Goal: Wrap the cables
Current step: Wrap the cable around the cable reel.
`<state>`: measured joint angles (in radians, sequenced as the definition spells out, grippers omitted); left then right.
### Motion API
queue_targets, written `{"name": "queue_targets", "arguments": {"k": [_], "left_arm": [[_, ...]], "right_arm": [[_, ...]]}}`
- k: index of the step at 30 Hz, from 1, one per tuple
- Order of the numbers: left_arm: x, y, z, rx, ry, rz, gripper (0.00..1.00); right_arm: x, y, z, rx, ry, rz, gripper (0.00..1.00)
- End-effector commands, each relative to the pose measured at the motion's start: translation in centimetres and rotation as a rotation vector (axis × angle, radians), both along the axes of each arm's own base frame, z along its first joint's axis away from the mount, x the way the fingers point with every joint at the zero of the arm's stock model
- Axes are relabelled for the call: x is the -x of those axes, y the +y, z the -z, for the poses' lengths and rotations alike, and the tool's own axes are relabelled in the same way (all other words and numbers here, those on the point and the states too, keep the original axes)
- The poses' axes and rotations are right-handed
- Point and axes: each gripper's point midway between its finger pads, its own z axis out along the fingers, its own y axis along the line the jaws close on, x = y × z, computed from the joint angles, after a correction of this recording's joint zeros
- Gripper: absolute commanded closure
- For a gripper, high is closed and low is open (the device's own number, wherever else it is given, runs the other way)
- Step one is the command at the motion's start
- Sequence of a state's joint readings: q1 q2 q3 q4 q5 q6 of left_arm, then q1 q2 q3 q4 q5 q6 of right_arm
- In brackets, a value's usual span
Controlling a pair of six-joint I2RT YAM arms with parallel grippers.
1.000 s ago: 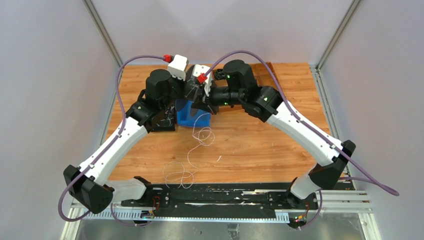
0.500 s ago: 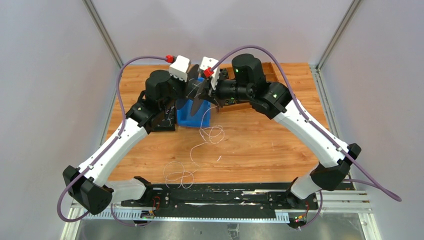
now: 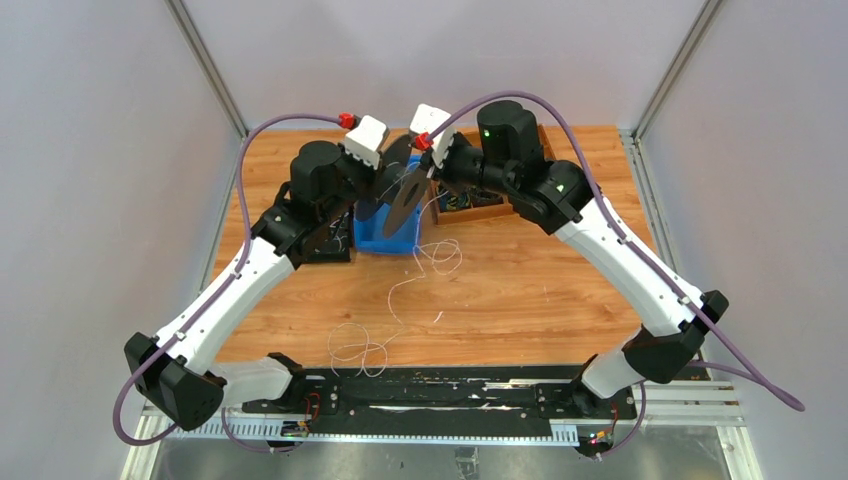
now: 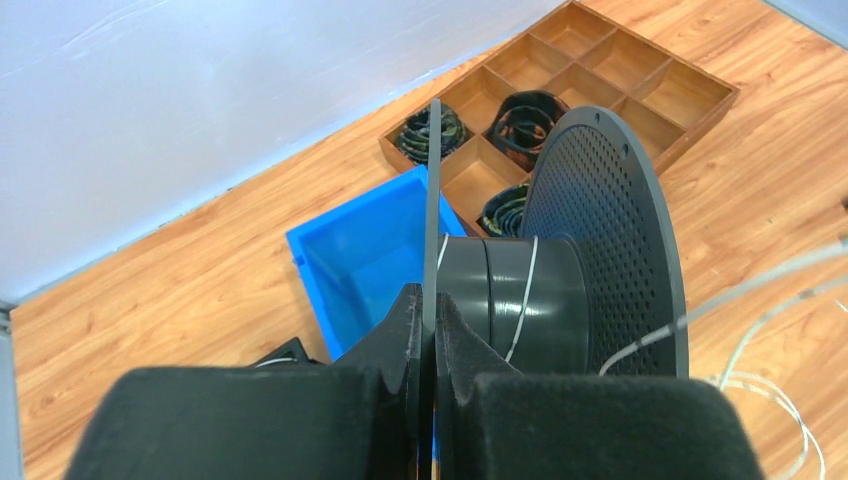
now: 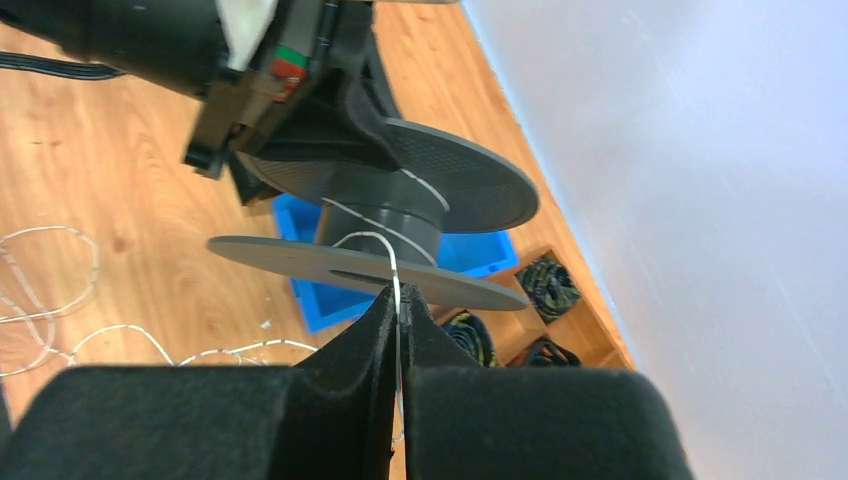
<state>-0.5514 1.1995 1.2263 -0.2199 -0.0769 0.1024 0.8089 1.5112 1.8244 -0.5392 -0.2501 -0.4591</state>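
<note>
Looking barely started: left gripper (image 4: pixel 428 302) clamps the spool (image 4: pixel 470 300) flange, right gripper (image 5: pixel 398 302) pinches the cable (image 5: pixel 396 268) by the hub, maybe two turns wound on (hard to count), and most of it lies looped on the bench (image 3: pixel 540 290).

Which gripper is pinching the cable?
The right gripper: the cable runs between its fingertips. The left gripper clamps the spool flange instead.

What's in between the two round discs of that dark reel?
A thick dark hub, with thin whitish cable wound round it; the left wrist view shows it.
</note>
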Motion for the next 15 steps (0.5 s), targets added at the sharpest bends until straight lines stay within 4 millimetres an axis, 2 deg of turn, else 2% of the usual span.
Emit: {"name": "queue_targets", "arguments": {"k": [1,8,15], "left_arm": [[1.0,-0.9,-2.9,0.038,-0.090,0.074,1.00],[2.0,-2.0,-2.8,0.007,-0.102,0.165,1.00],[3.6,-3.8,-2.1,-0.009,-0.095,0.301,1.00]], "right_arm": [[-2.5,-1.9,-2.1,0.019,-0.128,0.102,0.99],[-5.1,-3.0,-2.6,0.037,-0.186,0.149,0.99],[-6.5,-3.4,-2.1,0.031,-0.184,0.107,0.99]]}}
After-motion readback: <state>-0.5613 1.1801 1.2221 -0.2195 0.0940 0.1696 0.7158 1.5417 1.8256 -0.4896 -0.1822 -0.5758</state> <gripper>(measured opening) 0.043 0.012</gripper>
